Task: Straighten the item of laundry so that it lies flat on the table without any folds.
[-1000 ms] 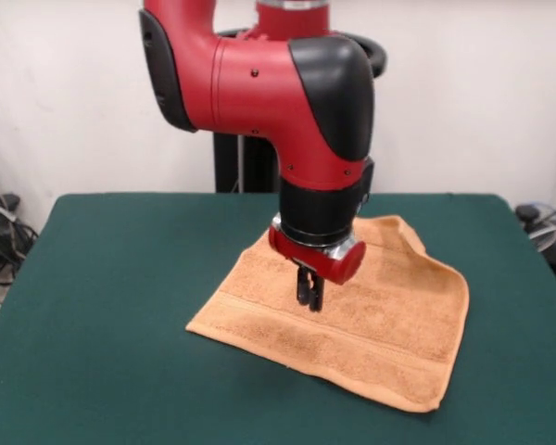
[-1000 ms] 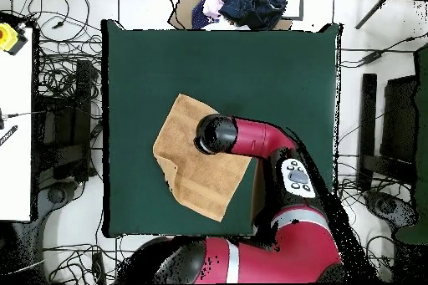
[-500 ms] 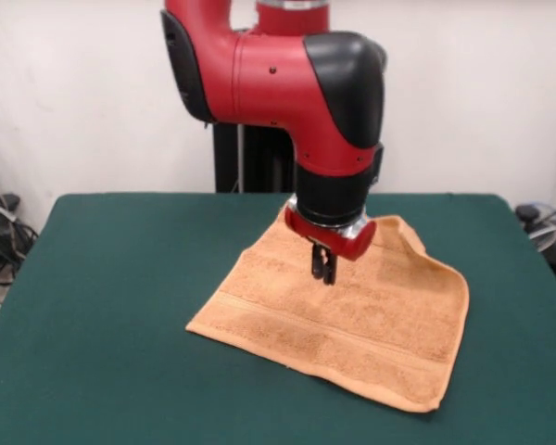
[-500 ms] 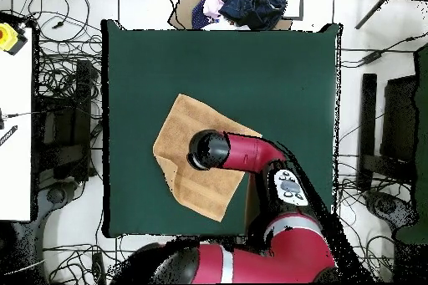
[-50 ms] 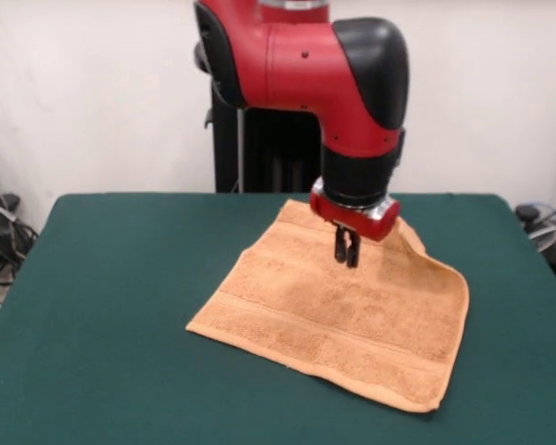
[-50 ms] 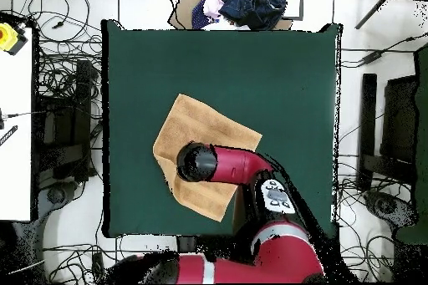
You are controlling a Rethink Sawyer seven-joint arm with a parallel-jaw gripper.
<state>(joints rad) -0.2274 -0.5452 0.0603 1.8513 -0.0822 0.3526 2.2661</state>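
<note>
Plenty of bare green table (image 5: 111, 278) all round, widest on the left. My gripper (image 5: 346, 248) hangs clenched and empty just over the towel (image 5: 334, 320), near its far right corner, which is bunched up. Towel lies skewed, right of centre.

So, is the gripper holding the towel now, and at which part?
Nothing is held: the gripper hangs shut above the towel, apart from it.

The red and black arm (image 5: 324, 74) bends over from above, its wrist (image 5: 357, 190) pointing straight down. The pincer (image 5: 346, 261) hangs vertical, its two black fingers (image 5: 340, 247) pressed close together, tips just above the cloth.
</note>
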